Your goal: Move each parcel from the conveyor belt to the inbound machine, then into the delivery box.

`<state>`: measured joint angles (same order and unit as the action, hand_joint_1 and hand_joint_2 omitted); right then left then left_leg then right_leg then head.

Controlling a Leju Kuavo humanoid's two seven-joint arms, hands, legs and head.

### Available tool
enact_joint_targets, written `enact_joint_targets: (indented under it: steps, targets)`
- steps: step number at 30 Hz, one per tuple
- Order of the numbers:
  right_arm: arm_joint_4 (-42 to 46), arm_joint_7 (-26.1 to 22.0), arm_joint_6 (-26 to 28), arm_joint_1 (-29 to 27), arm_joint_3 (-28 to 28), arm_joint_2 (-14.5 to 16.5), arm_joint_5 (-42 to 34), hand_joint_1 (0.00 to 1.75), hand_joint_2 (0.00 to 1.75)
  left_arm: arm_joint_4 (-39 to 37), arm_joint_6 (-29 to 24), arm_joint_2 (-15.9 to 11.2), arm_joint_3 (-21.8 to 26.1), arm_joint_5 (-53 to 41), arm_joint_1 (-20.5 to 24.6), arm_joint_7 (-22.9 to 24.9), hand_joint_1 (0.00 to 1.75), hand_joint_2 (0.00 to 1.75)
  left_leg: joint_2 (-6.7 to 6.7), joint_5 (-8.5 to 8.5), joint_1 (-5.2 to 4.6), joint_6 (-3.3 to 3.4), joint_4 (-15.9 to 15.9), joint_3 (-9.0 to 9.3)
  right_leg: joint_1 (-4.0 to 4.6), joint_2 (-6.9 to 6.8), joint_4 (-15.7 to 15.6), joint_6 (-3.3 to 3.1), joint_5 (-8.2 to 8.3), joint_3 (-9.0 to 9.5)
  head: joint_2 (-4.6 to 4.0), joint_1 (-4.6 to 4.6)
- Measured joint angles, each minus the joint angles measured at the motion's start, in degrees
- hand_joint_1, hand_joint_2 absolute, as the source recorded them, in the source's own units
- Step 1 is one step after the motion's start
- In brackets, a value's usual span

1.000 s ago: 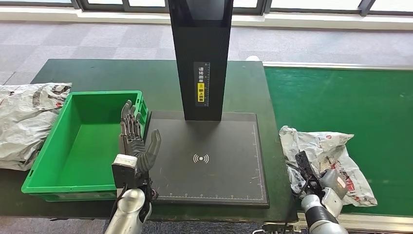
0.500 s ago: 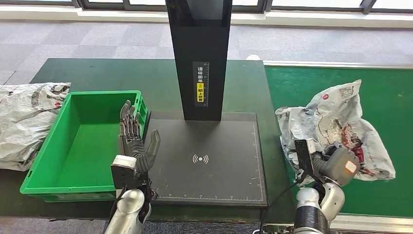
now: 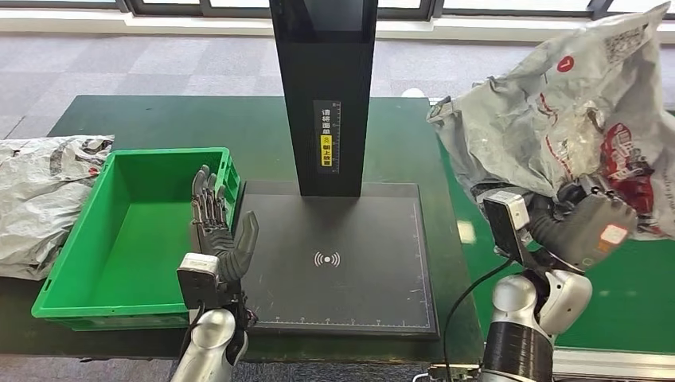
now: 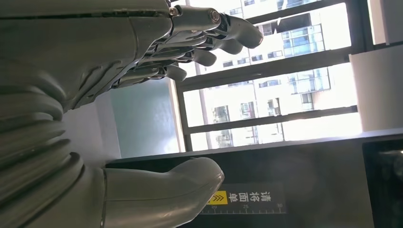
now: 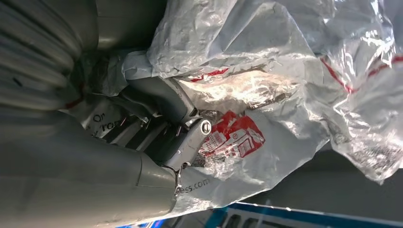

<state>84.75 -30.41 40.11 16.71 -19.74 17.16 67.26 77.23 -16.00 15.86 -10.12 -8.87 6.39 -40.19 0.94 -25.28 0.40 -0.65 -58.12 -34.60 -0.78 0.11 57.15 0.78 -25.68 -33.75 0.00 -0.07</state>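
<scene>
Parcel (image 3: 557, 119), a crumpled grey plastic mailer with red print, sits in the upper right of the head view, raised clear of the green conveyor belt (image 3: 637, 294) and grasped from below by the right hand (image 3: 585, 227). The right wrist view confirms the grip: fingers (image 5: 183, 137) are curled into the wrinkled film of the bag (image 5: 266, 95). The left hand (image 3: 216, 231) is at lower left of centre, upright, fingers spread and holding nothing, standing over the seam between the green delivery box (image 3: 76, 239) and the black base plate of the inbound machine (image 3: 342, 263). The left wrist view shows the same hand (image 4: 142, 71) released, thumb well apart from the fingers. The machine's black column (image 3: 325, 87) rises at top centre, bearing a yellow label. A second grey mailer (image 3: 40, 199) lies at the left edge of the frame, just beside the box on the dark green table (image 3: 175, 123).
</scene>
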Motion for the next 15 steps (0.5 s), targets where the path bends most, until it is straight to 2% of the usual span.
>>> enact_joint_targets:
  steps: [4, 9, 15]
  targets:
    - [-0.66, -1.92, -0.07, 0.00, 7.91, -0.14, -3.71, 1.75, 1.75, 0.13, 0.02, -0.14, 0.00, 0.41, -0.47, 0.00, 0.00, 1.75, -0.12, -0.03, 0.01, -0.05, 0.00, 0.00, 0.01, 0.11, 0.01, -0.01, 0.00, -0.09, 0.00, 0.00]
    - [-1.67, -2.49, -0.35, 0.00, 14.31, -0.39, -5.60, 1.75, 1.75, 0.22, 0.26, -0.23, 0.01, 0.39, -0.99, 0.00, 0.00, 1.75, -0.12, -0.04, 0.02, -0.07, 0.01, -0.01, 0.02, 0.10, 0.04, -0.05, -0.03, -0.11, 0.00, -0.01]
    - [-3.25, -1.58, -5.72, -1.08, 21.96, -1.01, -8.01, 1.75, 1.75, 0.23, 0.67, -0.24, 0.10, 0.33, -1.12, 0.00, 0.00, 1.75, -0.11, -0.06, 0.02, -0.10, 0.01, -0.02, 0.02, 0.10, 0.05, -0.09, -0.06, -0.13, 0.00, -0.01]
